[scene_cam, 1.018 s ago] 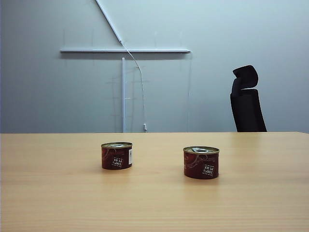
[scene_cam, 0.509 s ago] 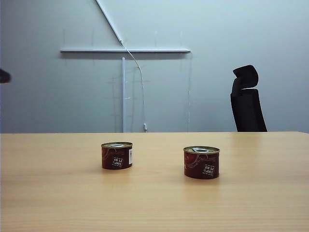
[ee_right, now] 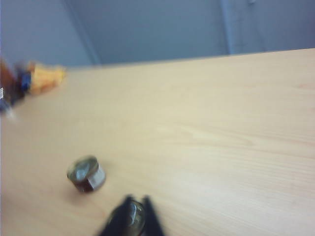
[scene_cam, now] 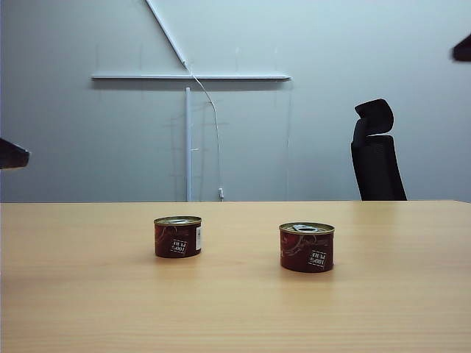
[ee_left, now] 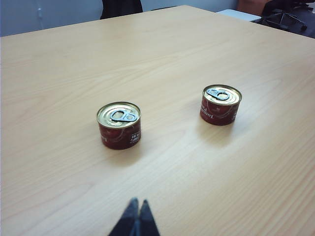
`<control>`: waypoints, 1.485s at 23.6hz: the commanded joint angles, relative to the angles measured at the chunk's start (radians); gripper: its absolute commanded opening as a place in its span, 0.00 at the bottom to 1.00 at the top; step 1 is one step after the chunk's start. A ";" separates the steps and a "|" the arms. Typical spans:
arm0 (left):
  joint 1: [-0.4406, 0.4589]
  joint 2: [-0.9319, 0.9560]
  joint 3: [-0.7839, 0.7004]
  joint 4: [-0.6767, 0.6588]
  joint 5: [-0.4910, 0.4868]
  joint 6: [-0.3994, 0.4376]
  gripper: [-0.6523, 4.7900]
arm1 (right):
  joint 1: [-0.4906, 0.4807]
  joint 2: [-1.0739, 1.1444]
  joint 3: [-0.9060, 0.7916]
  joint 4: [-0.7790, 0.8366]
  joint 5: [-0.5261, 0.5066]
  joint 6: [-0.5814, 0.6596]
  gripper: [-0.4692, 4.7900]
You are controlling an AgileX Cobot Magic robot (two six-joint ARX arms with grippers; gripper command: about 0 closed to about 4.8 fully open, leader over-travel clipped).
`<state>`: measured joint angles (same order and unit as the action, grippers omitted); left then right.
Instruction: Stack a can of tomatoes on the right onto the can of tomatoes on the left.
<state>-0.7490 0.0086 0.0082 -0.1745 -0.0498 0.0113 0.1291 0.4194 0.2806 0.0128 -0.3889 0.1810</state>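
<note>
While both cans sit upright on the bench (scene_cam: 73, 294), neither gripper touches anything. Left can (scene_cam: 177, 237) stands a bit farther back in the exterior view; right can (scene_cam: 306, 248) is nearer the front edge, well apart from it, bare wood between them. Both have pull-tab lids facing up, dark red labels.

Left gripper (ee_left: 135, 216) shows in its wrist view w/ fingertips pressed together, closed on nothing, hovering over bare bench short of the left can (ee_left: 119, 125); right can (ee_left: 220, 104) lies beyond, off to the side. In the exterior view only a dark bit of the left arm (scene_cam: 13, 155) pokes in at the left edge, high above the bench.

Right gripper (ee_right: 133, 212) is blurred in its wrist view; fingers look slightly parted, w/ the right can (ee_right: 134, 217) seen between them, below, not held. Left can (ee_right: 86, 174) sits apart, nearby. A dark corner of the right arm (scene_cam: 463, 48) clips the upper right edge in the exterior view.

Plenty of free bench all round both cans. Black chair (scene_cam: 375, 153) stands behind the far edge.
</note>
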 commanded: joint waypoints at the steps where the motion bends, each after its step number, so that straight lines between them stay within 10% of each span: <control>1: 0.001 0.000 0.001 -0.010 0.008 0.007 0.12 | 0.077 0.148 0.031 0.018 0.050 -0.146 0.77; 3: 0.001 0.000 0.001 -0.011 0.009 0.007 0.12 | 0.135 0.255 0.043 0.021 0.058 -0.206 1.00; 10: 0.001 0.002 0.001 -0.012 0.011 0.007 0.12 | 0.335 0.686 0.051 0.247 0.156 -0.341 1.00; 28: 0.001 0.003 0.001 -0.011 0.012 0.007 0.12 | 0.343 1.099 0.188 0.487 0.118 -0.338 1.00; 29: 0.001 0.003 0.001 -0.011 0.012 0.007 0.12 | 0.343 1.109 0.196 0.486 0.116 -0.338 0.91; 32: 0.001 0.003 0.001 -0.011 0.011 0.007 0.12 | 0.343 1.119 0.218 0.486 0.082 -0.330 0.14; 35: 0.001 0.003 0.001 -0.011 0.009 0.007 0.12 | 0.360 1.118 0.299 0.485 -0.028 -0.282 0.08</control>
<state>-0.7490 0.0093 0.0086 -0.1761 -0.0448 0.0113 0.4751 1.5448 0.5480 0.4587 -0.3813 -0.1261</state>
